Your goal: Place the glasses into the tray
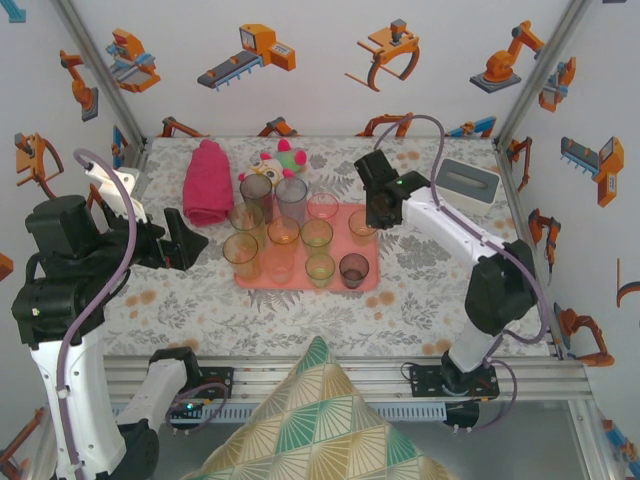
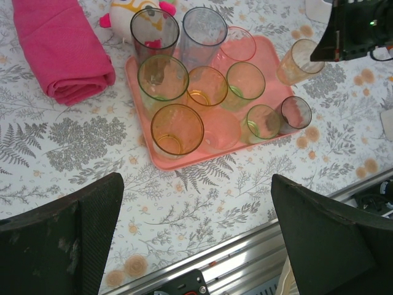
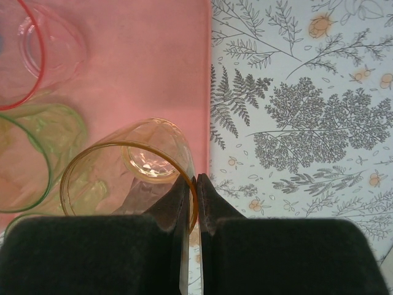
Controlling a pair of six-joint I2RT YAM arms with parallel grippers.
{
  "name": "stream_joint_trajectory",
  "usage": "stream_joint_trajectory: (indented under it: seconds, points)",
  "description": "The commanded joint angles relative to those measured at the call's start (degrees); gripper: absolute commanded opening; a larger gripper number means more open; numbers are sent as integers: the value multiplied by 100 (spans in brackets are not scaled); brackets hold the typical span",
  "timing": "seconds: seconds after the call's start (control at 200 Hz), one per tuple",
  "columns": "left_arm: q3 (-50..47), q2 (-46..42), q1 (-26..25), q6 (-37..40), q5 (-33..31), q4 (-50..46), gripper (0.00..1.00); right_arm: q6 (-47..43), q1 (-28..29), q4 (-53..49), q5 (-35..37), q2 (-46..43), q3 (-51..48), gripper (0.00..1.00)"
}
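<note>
Tray (image 1: 372, 285) noted lying flat on the fern-print table (image 1: 440, 300), mid-way between the two arms. Glasses (image 1: 284, 232) are grouped upright on it, ten counted in rows, tall ones toward the far-left corner, short ones nearer the right edge; tints recorded as amber, orange, green, pink, grey and bluish. An eleventh, the amber glass (image 3: 132, 172), is pinched at its rim by the right gripper (image 3: 191, 184), the jaws pressed together on the glass wall, one finger inside the mouth and one outside. In the left wrist view this glass is seen tilted at the tray's far-right corner; whether its base touches the tray floor cannot be made out, though from the right wrist view it appears over the tray, just inside the rim. The left gripper (image 2: 196, 184) is held above bare table on the near-left side of the tray, jaws spread wide apart, nothing between them. A rolled towel (image 1: 205, 180) is seen just left of the tray's far end, a plush toy (image 1: 280, 160) behind the tall glasses, and a white box (image 1: 465, 180) well off to the far right.
</note>
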Motion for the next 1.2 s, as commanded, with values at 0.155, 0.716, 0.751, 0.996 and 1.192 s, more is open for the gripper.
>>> stream_joint_trajectory:
  seconds: [0.155,0.716,0.751,0.996,1.192]
  points:
    - [-13,-90,9,-22,167,122,97,-113,-52,487,-111,320,83,10]
    - [-74,35,5,-221,290,250,97,32,-105,1062,-209,602,-334,10]
    - [-74,45,5,-232,290,246,97,44,-107,1095,-212,594,-371,10]
    - [-87,81,8,-280,307,285,97,97,-116,1246,-285,620,-573,11]
    - [-89,105,12,-277,308,297,97,123,-116,1329,-292,560,-701,14]
